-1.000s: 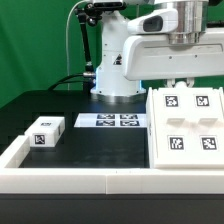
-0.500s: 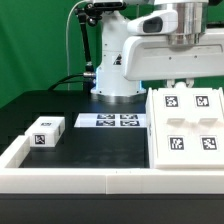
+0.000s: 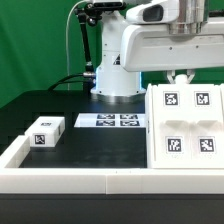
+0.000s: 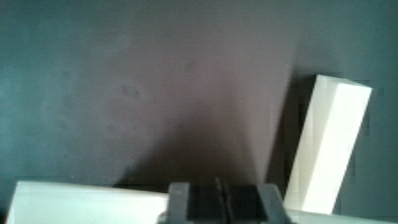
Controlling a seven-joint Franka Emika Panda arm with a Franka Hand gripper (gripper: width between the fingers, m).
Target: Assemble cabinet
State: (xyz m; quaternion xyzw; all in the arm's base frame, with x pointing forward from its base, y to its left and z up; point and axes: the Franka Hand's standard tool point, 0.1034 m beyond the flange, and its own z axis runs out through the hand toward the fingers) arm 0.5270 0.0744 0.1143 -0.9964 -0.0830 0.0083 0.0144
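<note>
The cabinet (image 3: 188, 128) is the big white body with several square tags on its top face, lying on the dark table at the exterior view's right. A small white tagged drawer block (image 3: 45, 132) stands apart at the exterior view's left. My gripper's fingers are behind the cabinet's far edge, pushing it up. In the wrist view the gripper (image 4: 222, 205) shows its dark fingers (image 4: 192, 206) pressed together with nothing between them. A long white piece (image 4: 329, 140) and a white slab (image 4: 80, 203) lie beside it; I cannot tell which parts they are.
The marker board (image 3: 110, 121) lies flat in front of the robot base (image 3: 115, 75). A long low white border rail (image 3: 100, 181) runs along the table's front and up the left side. Dark table (image 3: 95, 148) shows between the block and the cabinet.
The arm's hand has risen a little behind the cabinet's far edge. The cabinet has tipped up a little; the drawer block has not moved.
</note>
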